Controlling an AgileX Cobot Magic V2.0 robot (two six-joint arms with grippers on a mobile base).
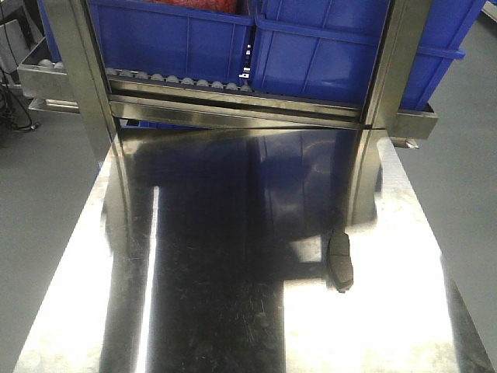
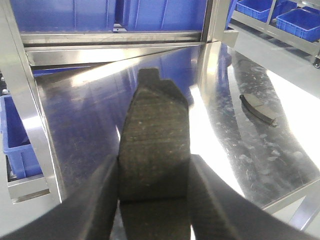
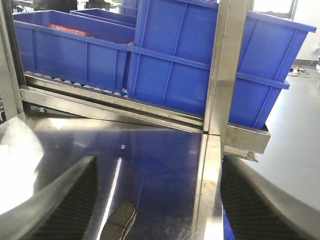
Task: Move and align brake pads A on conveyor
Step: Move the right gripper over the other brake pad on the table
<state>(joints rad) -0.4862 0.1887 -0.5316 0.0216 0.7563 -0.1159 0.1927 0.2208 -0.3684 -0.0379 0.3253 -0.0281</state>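
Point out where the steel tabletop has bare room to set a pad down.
The steel tabletop is bare across its left and middle, from the rack rail to the near edge. Right of centre one brake pad lies, in front of the right post. Behind the rail the blue bins crowd together.

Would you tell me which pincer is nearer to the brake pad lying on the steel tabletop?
Right. The right pincer hangs open with the loose brake pad close between its fingers; the left pincer, shut on another pad, has it far off to its right.
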